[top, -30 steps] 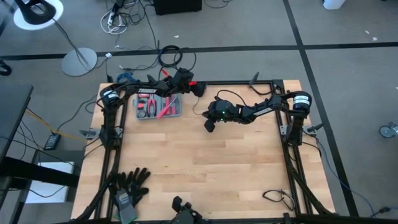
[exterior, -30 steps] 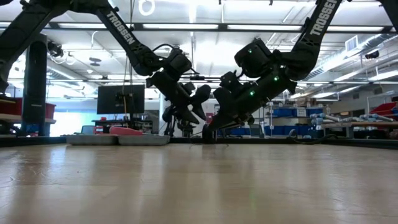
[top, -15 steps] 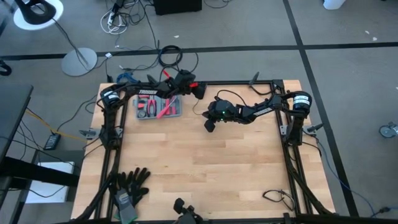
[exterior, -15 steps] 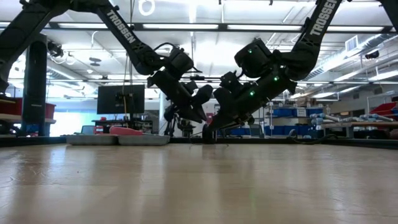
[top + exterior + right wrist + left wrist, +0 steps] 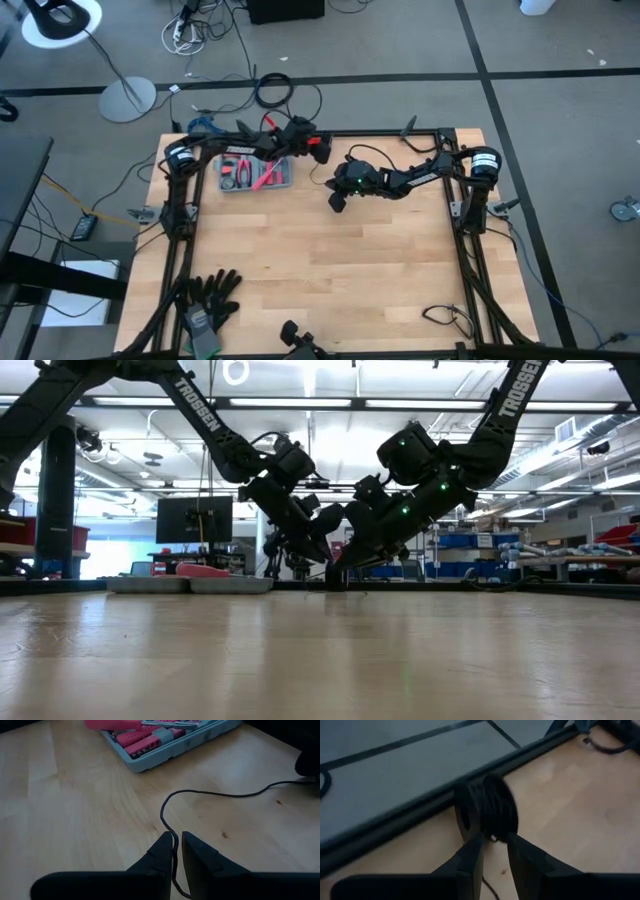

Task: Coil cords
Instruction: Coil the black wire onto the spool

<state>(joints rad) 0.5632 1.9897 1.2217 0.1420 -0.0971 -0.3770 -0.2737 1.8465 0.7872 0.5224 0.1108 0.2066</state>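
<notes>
We see a light wooden table from above, with two dark robot arms reaching in at its far edge. The left gripper sits close to the table's far rim, its two dark fingers still part open just short of a small round black spool wound with thin black cord. The right gripper is lowered near the middle of the far half of the table, its fingers nearly together and pinching the thin black cord, which curves away across the wood toward the other arm. In the overhead view the left gripper and the right gripper lie near each other. A grey tray of pink and red tools rests just beside the left arm.
</notes>
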